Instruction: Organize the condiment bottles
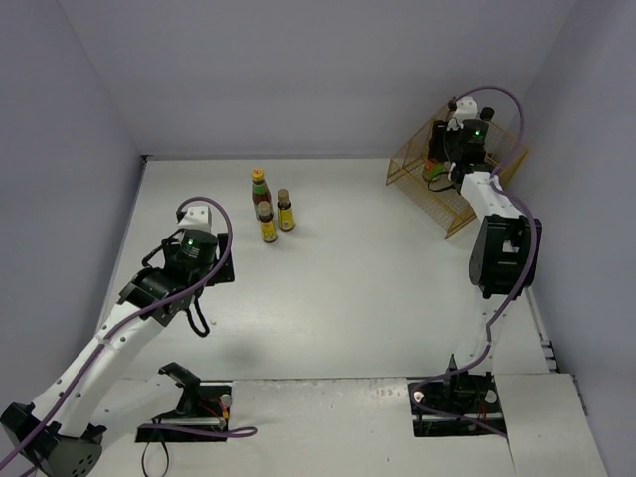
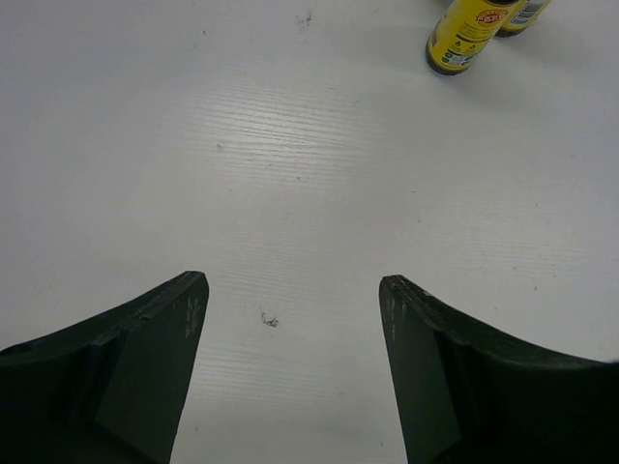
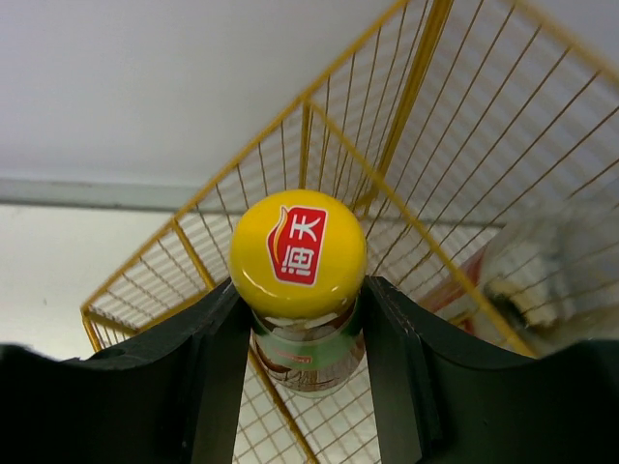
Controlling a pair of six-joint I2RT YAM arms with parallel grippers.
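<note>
My right gripper [image 1: 440,165] [image 3: 302,295] is inside the yellow wire basket [image 1: 405,167] [image 3: 411,97] at the far right. It is shut on the neck of a dark red yellow-capped bottle [image 3: 298,251] and holds it upright. A blurred bottle with a white-red label [image 3: 517,290] stands behind the wires. Three bottles stand together at the far middle: a red yellow-capped one [image 1: 260,186] and two short brown yellow-labelled ones [image 1: 285,211] [image 1: 267,224]. My left gripper [image 1: 221,266] [image 2: 290,290] is open and empty over bare table, short of the brown bottles [image 2: 464,34].
The basket lies tilted against the right wall corner. Grey walls close the table [image 1: 358,288] at the left, back and right. Two black mounts [image 1: 189,402] [image 1: 457,397] sit at the near edge.
</note>
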